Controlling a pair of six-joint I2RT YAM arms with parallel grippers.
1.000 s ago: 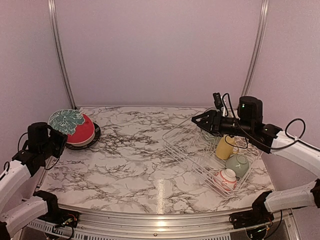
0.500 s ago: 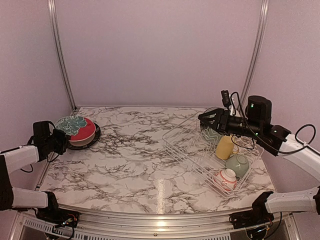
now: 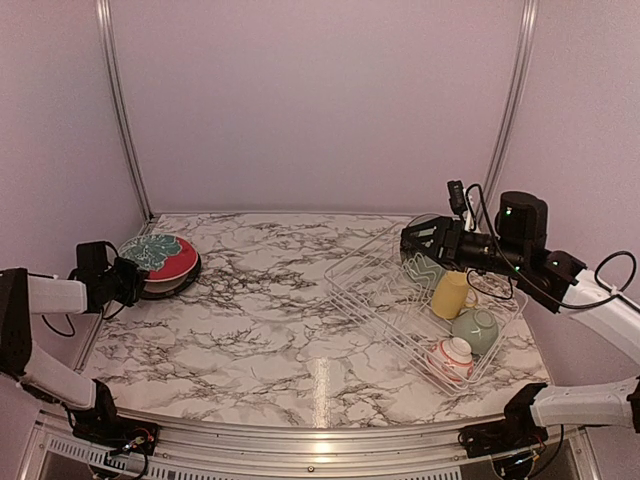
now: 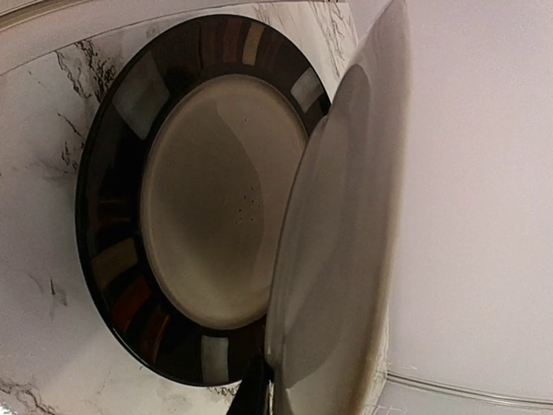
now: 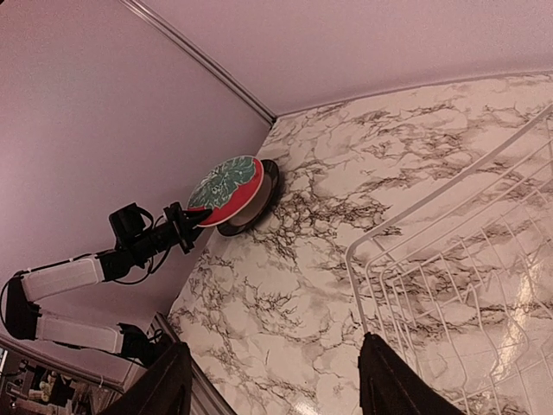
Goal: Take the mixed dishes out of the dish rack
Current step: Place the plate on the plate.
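Marbled tabletop (image 3: 270, 320), enclosed by pale lilac walls. The dish rack (image 3: 352, 280) stands on it and holds the yellow mug (image 3: 450, 295), pale green bowl (image 3: 476, 328), small white-and-red patterned bowl (image 3: 453, 358) and pale green plate (image 3: 424, 268).

Right gripper (image 3: 410, 240): above the rack's far end, fingers spread wide, empty.

Left gripper (image 3: 125, 283): well left of the rack, clamped on the rim of the red-and-teal floral plate (image 3: 155, 253). This plate is tilted over the black-rimmed cream plate (image 3: 188, 272), which lies flat.
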